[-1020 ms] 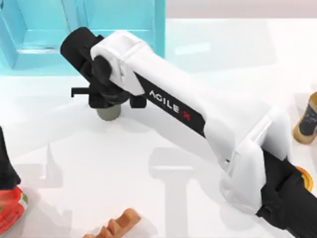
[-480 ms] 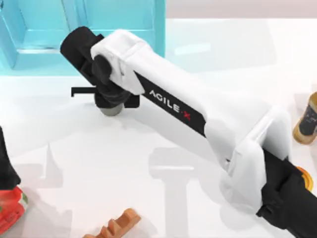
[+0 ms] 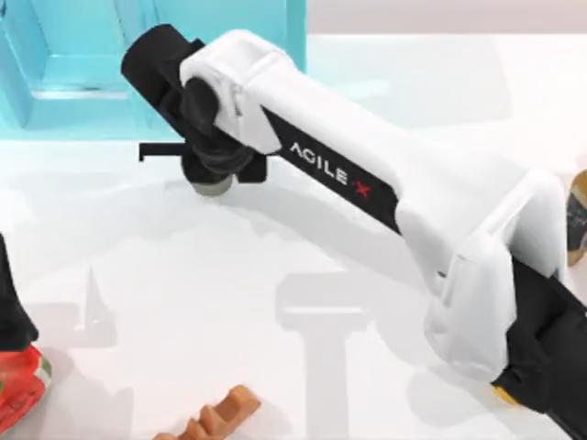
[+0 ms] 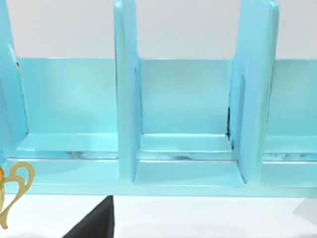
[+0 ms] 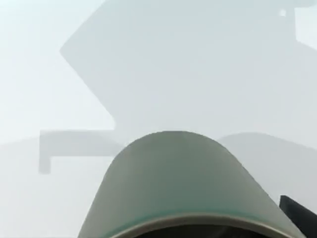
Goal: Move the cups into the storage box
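My right gripper (image 3: 216, 170) is shut on an olive-grey cup (image 3: 213, 187), gripping it from above. It holds the cup a little off the white table, just in front of the turquoise storage box (image 3: 83, 64) at the back left. In the right wrist view the cup (image 5: 188, 183) is close below the camera, rim nearest, with one dark fingertip (image 5: 298, 210) at its side. The box's upright dividers (image 4: 126, 94) and open compartments face the left wrist camera. My left arm (image 3: 9, 307) is parked at the table's left edge.
A brown bottle (image 3: 577, 220) stands at the right edge. An orange-brown ridged piece (image 3: 215, 417) lies at the front, and a red object (image 3: 18, 390) sits at the front left. The right arm (image 3: 385, 202) stretches diagonally over the table's middle.
The right gripper has lifted the olive-grey cup and carried it a little back toward the storage box. The left arm has not moved.
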Controlling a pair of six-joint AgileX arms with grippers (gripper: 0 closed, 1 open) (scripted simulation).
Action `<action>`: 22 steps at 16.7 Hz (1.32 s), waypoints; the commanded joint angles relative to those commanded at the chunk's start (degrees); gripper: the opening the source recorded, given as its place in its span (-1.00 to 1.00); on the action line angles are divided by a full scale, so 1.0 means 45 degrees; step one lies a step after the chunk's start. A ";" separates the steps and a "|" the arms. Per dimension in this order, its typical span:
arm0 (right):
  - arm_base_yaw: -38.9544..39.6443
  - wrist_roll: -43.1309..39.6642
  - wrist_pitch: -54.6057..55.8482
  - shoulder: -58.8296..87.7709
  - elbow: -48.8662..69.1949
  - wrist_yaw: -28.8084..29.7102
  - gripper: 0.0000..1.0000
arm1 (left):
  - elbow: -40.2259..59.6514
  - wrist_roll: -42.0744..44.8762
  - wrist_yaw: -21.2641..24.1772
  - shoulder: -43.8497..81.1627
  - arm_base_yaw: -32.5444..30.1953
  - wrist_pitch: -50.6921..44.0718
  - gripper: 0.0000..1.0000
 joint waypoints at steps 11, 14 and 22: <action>-0.1383 -0.1373 0.1933 -0.6191 -0.7931 -0.0607 -1.00 | 0.0000 0.0000 0.0000 0.0000 0.0000 0.0000 1.00; -0.1415 -0.1401 0.1980 -0.6308 -0.8052 -0.0619 -1.00 | 0.0000 0.0000 0.0000 0.0000 0.0000 0.0000 1.00; -0.3380 -0.3366 0.1297 -0.7009 -0.8751 -0.1127 -1.00 | 0.0000 0.0000 0.0000 0.0000 0.0000 0.0000 1.00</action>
